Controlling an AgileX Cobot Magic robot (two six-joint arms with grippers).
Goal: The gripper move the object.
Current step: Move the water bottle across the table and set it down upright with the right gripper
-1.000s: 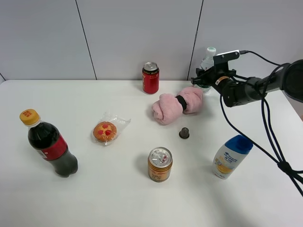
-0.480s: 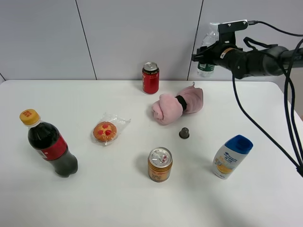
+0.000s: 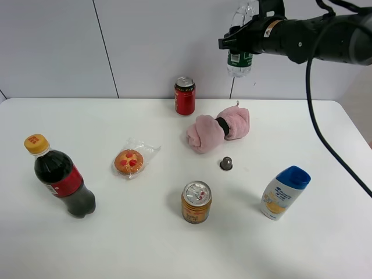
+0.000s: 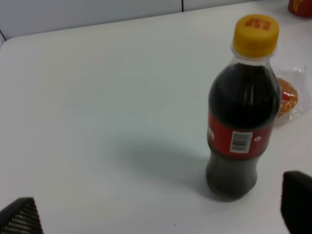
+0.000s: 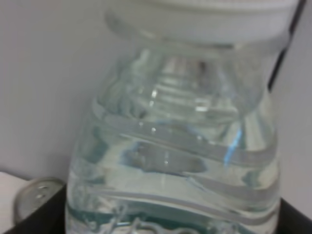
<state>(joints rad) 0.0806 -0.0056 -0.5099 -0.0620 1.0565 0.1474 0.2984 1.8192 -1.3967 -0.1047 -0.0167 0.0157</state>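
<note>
The water bottle [image 3: 239, 60] hangs in the air near the back of the table [image 3: 104, 122], touching nothing below it. In the high view it shows against the wall, up and to the right of the red can [image 3: 185, 96] and well clear of the pink cloth [image 3: 218, 131]. My right gripper [image 3: 242, 42] has its fingers clamped on the bottle's upper body, so I judge the pick-up done and the carry under way. Setting it down and letting go are left, and I can't tell where. The right wrist view gives me only a close-up of the white cap and clear ribbed shoulder, not the table layout. Only the left wrist view shows my left gripper [image 4: 158, 214], fingers wide apart and empty, near the cola bottle [image 4: 242, 122]
</note>
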